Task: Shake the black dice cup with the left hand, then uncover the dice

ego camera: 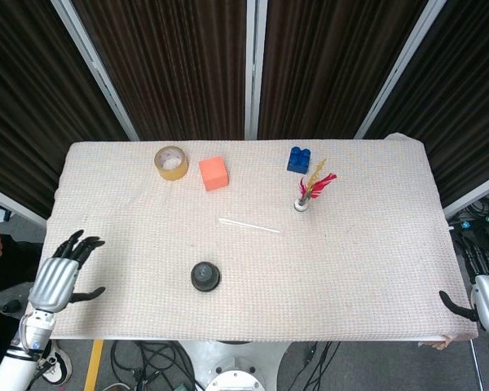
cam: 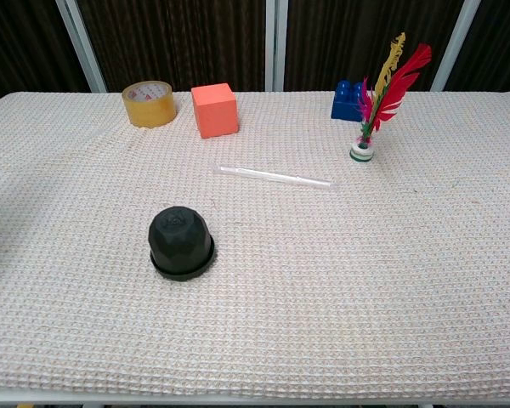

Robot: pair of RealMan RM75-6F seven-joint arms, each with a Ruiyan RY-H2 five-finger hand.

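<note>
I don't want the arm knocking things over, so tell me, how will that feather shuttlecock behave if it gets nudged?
The feather shuttlecock stands upright on a small round base, with long feathers leaning off to one side, so it looks top-heavy and would probably tip at a light nudge. It is probably light, so it may skid on the woven tablecloth. The blue block behind it could be bumped.

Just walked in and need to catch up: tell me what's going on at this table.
Nothing is being handled yet. The black dice cup sits mouth-down on the table, untouched. The left hand hovers open at the table's left edge, fingers spread, well short of the cup. The right hand waits off the right edge, holding nothing.
</note>
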